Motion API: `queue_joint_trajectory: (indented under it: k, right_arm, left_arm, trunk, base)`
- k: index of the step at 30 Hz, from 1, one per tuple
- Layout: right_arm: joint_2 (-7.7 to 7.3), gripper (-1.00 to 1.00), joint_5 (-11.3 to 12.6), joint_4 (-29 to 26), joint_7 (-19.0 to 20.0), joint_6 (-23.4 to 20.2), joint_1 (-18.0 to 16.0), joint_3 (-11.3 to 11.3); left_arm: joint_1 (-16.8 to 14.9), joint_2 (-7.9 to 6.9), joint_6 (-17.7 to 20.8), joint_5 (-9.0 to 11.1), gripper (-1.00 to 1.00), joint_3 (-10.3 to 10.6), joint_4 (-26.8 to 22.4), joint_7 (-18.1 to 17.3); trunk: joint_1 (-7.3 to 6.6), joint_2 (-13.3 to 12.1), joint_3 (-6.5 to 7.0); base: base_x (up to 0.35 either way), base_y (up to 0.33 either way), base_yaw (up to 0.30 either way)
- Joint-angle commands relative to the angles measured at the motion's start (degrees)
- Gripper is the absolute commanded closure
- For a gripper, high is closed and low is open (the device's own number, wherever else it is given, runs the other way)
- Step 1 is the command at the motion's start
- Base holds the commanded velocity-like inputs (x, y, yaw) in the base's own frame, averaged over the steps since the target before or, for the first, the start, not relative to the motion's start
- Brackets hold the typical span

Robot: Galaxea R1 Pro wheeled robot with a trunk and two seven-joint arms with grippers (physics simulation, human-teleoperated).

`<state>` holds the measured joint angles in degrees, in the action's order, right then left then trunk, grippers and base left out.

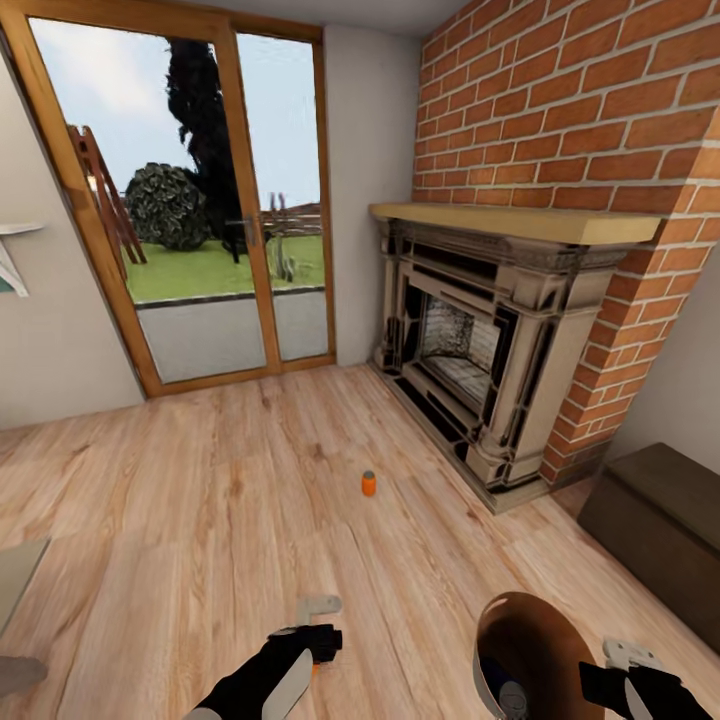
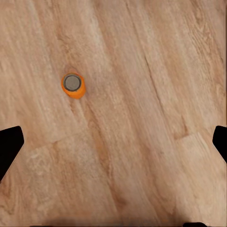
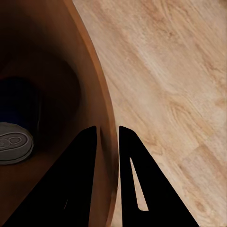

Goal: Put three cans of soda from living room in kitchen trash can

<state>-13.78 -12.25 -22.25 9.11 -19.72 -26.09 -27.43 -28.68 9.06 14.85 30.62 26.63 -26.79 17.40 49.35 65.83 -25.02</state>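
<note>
One can of soda [image 1: 368,484], orange with a grey top, stands upright on the wood floor in front of the fireplace. From above, the left wrist view shows an upright orange can [image 2: 73,85] on the floor, off to one side of my open left gripper [image 2: 114,142] [image 1: 318,625], which hovers well above it. My right gripper [image 3: 107,130] [image 1: 625,655] is shut on the rim of the tash can [image 3: 56,71] [image 1: 540,630], one finger inside and one outside. A grey-topped can [image 3: 14,142] [image 1: 508,697] lies in the bin's shadowed bottom.
A brick fireplace [image 1: 480,370] fills the right wall, with a dark brown low cabinet [image 1: 660,520] beyond it at the right edge. A glazed wooden door [image 1: 200,200] stands ahead. A flat pale corner [image 1: 15,580] pokes in at the left edge.
</note>
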Motion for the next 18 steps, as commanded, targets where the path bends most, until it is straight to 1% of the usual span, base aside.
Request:
queue_joint_trajectory:
  k: [1,5,12,18]
  right_arm:
    - [-0.01,1.0,0.4,0.0,0.4,0.0,0.0,0.0]
    - [-0.02,1.0,0.4,0.0,0.4,0.0,0.0,0.0]
    - [-0.02,1.0,0.4,0.0,0.4,-0.1,0.0,0.0]
    - [-0.02,1.0,0.4,0.0,0.4,-0.1,0.0,0.0]
  left_arm:
    - [0.0,0.0,-0.4,0.0,-1.0,0.0,0.0,0.0]
    - [0.1,0.0,-1.4,0.0,-1.0,0.2,-0.1,0.0]
    - [0.2,0.0,-1.7,0.0,-1.0,0.4,-0.1,-0.1]
    - [0.2,0.0,-1.7,0.0,-1.0,0.5,-0.1,-0.1]
  trunk:
    - [-0.06,0.0,0.02]
    - [-0.06,0.0,0.23]
    - [-0.06,0.0,0.7]
    - [-0.06,0.0,0.83]
  base:
    - [0.143,0.005,0.0]
    - [0.062,0.002,0.0]
    - [0.016,0.001,0.0]
    - [0.003,0.0,0.0]
